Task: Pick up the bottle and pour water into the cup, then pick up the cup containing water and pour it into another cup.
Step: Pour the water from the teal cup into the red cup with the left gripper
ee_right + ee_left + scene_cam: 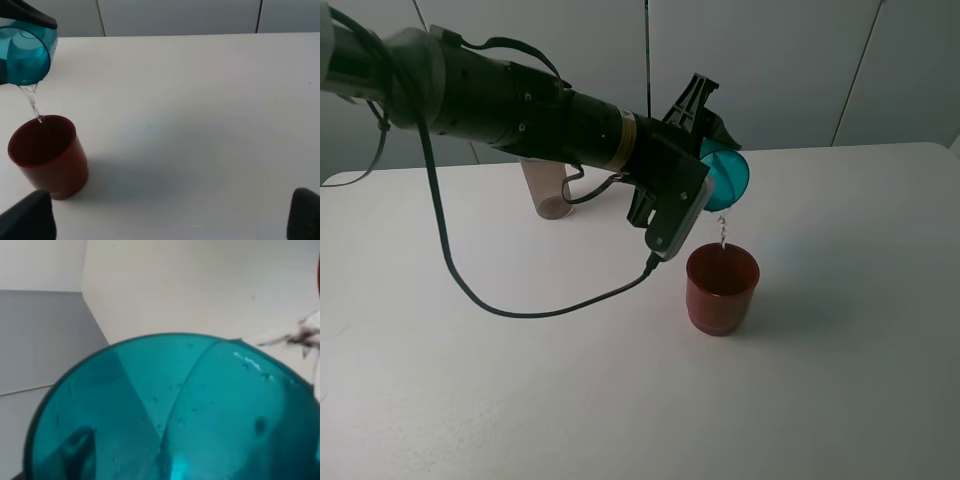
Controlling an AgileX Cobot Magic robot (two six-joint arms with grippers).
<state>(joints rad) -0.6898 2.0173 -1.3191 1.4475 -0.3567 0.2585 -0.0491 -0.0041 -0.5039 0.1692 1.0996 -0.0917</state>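
My left gripper (713, 142) is shut on the cup (726, 176), a teal-blue tumbler tipped well over on its side. A thin stream of water (722, 232) falls from its rim into the other cup (722, 290), a squat dark red one standing upright on the table right below. The left wrist view is filled by the teal cup (175, 410). In the right wrist view the teal cup (25, 55) pours into the red cup (47, 155). The bottle (549, 192) stands behind the left arm, its top hidden. My right gripper (167, 220) is open and holds nothing.
The white table (820, 380) spreads around the red cup. A black cable (520, 305) hangs from the left arm and loops over the table to the left of the red cup. A pale wall stands behind the table's far edge.
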